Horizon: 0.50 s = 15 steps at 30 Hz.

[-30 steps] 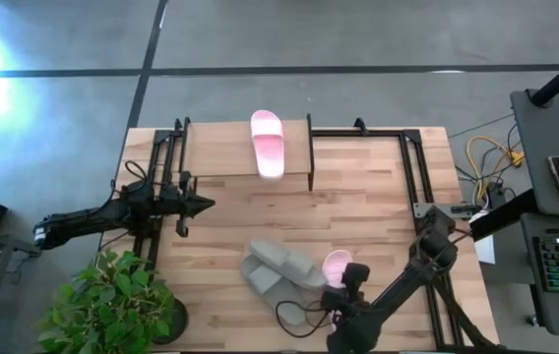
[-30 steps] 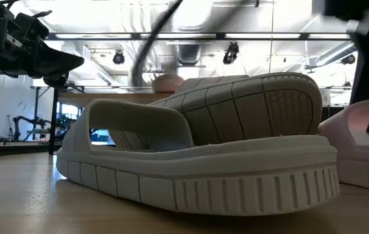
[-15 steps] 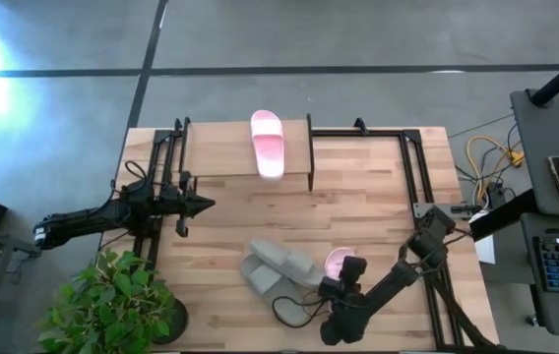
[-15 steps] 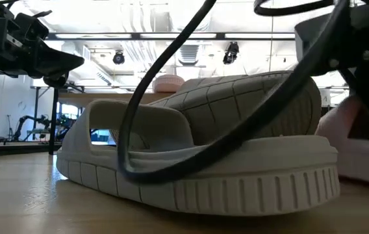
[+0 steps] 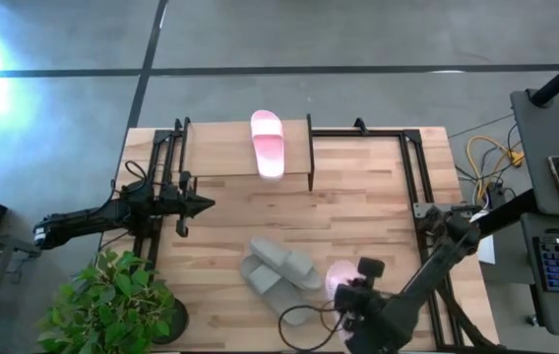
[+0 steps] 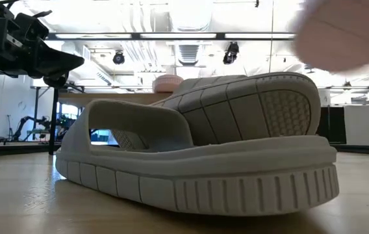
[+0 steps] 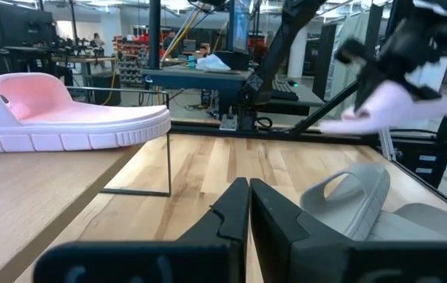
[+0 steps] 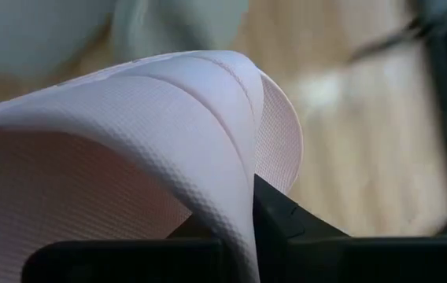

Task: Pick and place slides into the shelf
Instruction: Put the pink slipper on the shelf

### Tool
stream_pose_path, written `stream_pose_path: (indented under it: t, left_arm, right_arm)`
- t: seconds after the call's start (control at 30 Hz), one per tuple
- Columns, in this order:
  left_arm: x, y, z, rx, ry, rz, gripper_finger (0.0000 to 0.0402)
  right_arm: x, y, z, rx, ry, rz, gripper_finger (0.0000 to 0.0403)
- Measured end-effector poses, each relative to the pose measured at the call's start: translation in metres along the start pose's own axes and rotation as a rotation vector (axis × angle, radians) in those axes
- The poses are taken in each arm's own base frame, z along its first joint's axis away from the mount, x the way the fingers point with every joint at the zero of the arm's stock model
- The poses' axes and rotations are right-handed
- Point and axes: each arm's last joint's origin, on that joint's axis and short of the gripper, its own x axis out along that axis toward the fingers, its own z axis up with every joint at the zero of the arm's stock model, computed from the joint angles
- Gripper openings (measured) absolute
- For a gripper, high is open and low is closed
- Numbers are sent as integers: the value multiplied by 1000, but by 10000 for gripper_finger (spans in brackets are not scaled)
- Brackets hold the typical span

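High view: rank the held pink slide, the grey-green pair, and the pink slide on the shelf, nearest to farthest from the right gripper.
1. Held pink slide, in the right gripper at the table's front edge.
2. Grey-green pair, stacked just left of it on the table.
3. Pink slide on the shelf, far back on the wood top.

Overhead camera and table-level camera share the grey-green slides point(image 5: 278, 271).

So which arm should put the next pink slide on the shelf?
Right: the right gripper already grips the second pink slide off the table. The left gripper waits shut beside the shelf, holding nothing.
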Motion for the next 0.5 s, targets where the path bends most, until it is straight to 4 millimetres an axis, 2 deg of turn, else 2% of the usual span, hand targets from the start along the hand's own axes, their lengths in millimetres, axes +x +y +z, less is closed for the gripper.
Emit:
stream_pose_path:
  t: [0.13, 0.23, 0.3, 0.4, 0.5]
  left_arm:
    - [0, 0, 0, 0, 0, 0, 0]
    - [0, 0, 0, 0, 0, 0, 0]
    - [0, 0, 0, 0, 0, 0, 0]
    - [0, 0, 0, 0, 0, 0, 0]
    - [0, 0, 0, 0, 0, 0, 0]
  right_arm:
    - [9, -42, 32, -67, -114, -119, 12]
    - [25, -83, 61, -18, -111, -176, 12]
    - [41, -108, 83, 15, -109, -179, 12]
    - [62, -137, 119, -10, -176, -151, 12]
    - [70, -162, 157, -39, -330, -104, 12]
